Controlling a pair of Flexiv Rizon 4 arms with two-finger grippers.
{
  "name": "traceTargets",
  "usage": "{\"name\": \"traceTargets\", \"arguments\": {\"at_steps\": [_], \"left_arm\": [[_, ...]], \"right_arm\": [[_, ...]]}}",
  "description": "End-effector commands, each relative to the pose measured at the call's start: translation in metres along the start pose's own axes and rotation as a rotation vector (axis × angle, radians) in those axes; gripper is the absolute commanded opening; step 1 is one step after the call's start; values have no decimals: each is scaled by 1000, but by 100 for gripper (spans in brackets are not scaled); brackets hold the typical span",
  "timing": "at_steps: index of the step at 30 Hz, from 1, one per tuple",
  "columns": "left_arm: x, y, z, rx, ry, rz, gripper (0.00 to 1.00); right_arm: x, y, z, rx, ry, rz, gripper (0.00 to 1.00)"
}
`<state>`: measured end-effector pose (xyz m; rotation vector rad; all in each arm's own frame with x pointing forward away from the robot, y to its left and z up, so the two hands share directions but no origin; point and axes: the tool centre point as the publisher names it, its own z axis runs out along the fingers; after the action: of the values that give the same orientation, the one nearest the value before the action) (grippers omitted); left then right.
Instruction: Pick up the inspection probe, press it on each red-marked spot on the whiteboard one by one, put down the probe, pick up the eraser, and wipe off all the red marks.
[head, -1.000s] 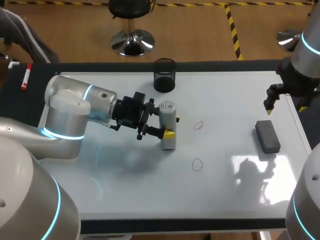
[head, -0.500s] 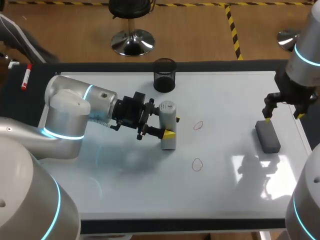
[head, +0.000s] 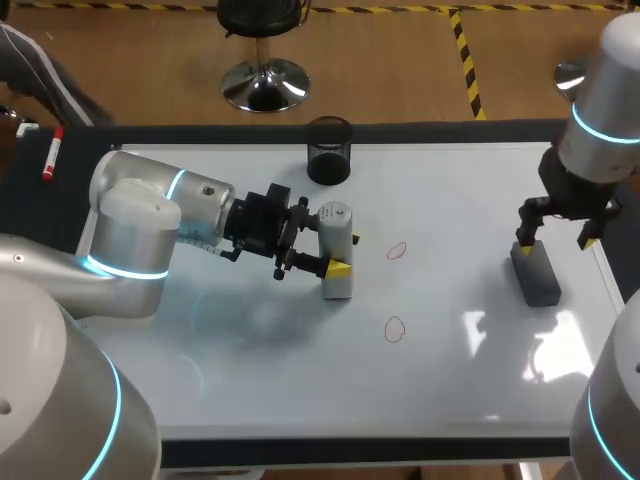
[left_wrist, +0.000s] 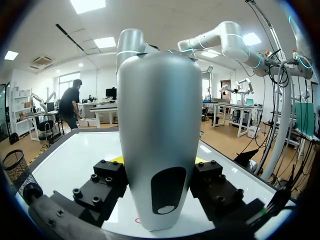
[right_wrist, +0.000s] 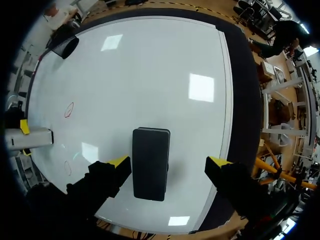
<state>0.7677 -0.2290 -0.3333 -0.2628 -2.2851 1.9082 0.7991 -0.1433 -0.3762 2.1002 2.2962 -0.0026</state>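
Observation:
The inspection probe (head: 335, 250), a pale grey cylinder, stands upright on the whiteboard (head: 250, 360), left of the two red marks. My left gripper (head: 346, 255) is shut on it from both sides; in the left wrist view the probe (left_wrist: 159, 125) fills the gap between the black fingers (left_wrist: 107, 177). One red ring (head: 397, 250) lies just right of the probe, another (head: 394, 328) nearer the front. The dark grey eraser (head: 537, 272) lies flat at the right. My right gripper (head: 553, 238) hangs open over it. In the right wrist view the eraser (right_wrist: 150, 162) lies below and between the yellow tips of that gripper (right_wrist: 169, 162).
A black cup (head: 329, 150) stands at the whiteboard's far edge, behind the probe. A red marker (head: 50, 155) lies on the dark table strip at the far left. The whiteboard's right edge (head: 600, 270) runs close beside the eraser.
My right gripper has come down over the eraser. The left arm and the probe have not moved.

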Motion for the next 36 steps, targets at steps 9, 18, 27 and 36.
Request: {"name": "traceTargets", "arguments": {"at_steps": [9, 18, 27, 36], "left_arm": [[1, 9, 2, 4, -1, 1, 0], [1, 9, 2, 4, -1, 1, 0], [1, 9, 2, 4, -1, 1, 0], [1, 9, 2, 4, -1, 1, 0]], "right_arm": [[10, -4, 12, 3, 20, -14, 100], [19, -14, 15, 8, 28, -27, 100], [24, -23, 16, 7, 11, -26, 100], [27, -26, 23, 9, 9, -22, 100]]}}
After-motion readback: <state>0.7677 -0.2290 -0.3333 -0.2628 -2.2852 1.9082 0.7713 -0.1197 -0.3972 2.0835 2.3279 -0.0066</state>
